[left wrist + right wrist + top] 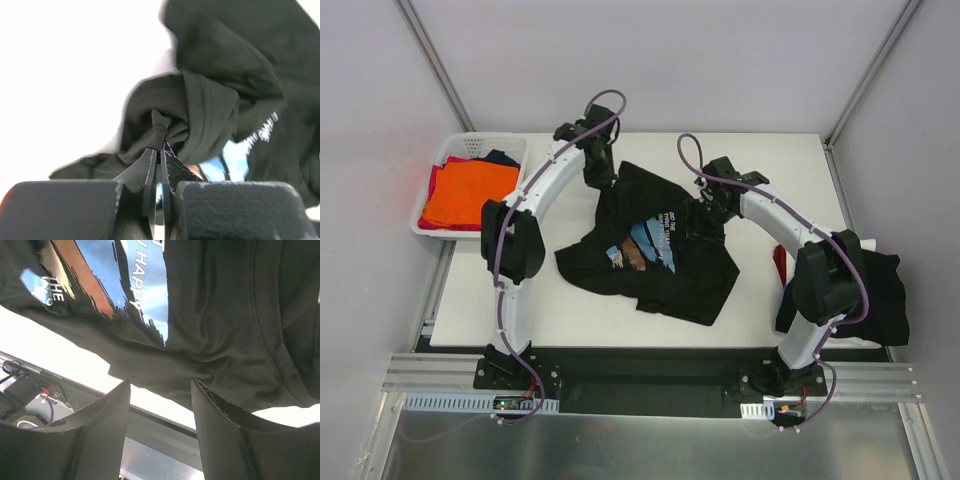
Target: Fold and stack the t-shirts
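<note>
A black t-shirt (665,275) with a blue, tan and brown print and white text lies crumpled in the middle of the white table (790,170). At its far left edge my left gripper (601,181) is shut on a bunched fold of the black cloth (210,110); in the left wrist view the jaws (161,146) pinch that fold at their tips. My right gripper (706,222) hovers over the shirt's right side. It stands open (159,388), with the shirt's hem (215,320) just beyond its fingertips and nothing between them.
A white lattice basket (507,141) at the table's far left holds orange (470,192), red and navy shirts. A pile of black cloth (885,290) and a bit of red cloth (780,263) lie at the table's right edge beside the right arm.
</note>
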Robot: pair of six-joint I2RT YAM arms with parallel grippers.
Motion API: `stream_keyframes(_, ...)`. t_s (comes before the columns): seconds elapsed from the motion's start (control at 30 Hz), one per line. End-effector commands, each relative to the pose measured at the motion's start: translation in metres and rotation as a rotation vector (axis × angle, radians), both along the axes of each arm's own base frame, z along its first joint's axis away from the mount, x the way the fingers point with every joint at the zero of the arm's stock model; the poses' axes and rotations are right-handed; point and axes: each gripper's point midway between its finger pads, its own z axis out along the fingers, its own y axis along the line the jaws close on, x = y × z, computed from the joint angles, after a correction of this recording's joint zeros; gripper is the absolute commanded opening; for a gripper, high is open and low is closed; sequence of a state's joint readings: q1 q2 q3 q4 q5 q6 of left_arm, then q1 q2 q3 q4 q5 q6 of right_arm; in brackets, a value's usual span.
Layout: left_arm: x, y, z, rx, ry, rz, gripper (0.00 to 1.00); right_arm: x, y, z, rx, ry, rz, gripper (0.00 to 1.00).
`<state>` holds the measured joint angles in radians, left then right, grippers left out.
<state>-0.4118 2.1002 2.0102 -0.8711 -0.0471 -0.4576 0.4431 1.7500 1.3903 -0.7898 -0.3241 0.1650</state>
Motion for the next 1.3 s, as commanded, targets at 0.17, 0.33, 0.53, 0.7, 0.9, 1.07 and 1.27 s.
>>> stream_keyframes(0.17, 0.020, 0.113, 0.015, 0.170, 0.040, 0.262, 0.00, 0.006, 0.012, 0.004, 0.029, -0.002, 0.026, 0.55)
stream_keyframes(0.33, 0.026, 0.155, 0.010, 0.226, 0.061, 0.355, 0.00, 0.005, 0.011, 0.002, 0.022, 0.008, 0.027, 0.55)
stream_keyframes(0.53, 0.023, 0.187, 0.015, 0.288, 0.072, 0.444, 0.00, 0.004, 0.010, -0.002, 0.011, 0.021, 0.028, 0.55)
stream_keyframes(0.7, 0.008, 0.204, 0.022, 0.342, 0.084, 0.521, 0.00, 0.007, 0.013, -0.003, 0.013, 0.027, 0.028, 0.55)
stream_keyframes(0.9, -0.022, 0.217, 0.023, 0.411, 0.149, 0.613, 0.00, 0.014, 0.023, -0.005, 0.022, 0.032, 0.034, 0.55)
stream_keyframes(1.07, -0.052, 0.221, 0.016, 0.437, 0.209, 0.672, 0.00, 0.019, 0.027, -0.004, 0.022, 0.027, 0.035, 0.52)
stream_keyframes(1.27, -0.060, 0.223, 0.016, 0.445, 0.214, 0.692, 0.04, 0.023, 0.027, -0.003, 0.013, 0.021, 0.037, 0.52)
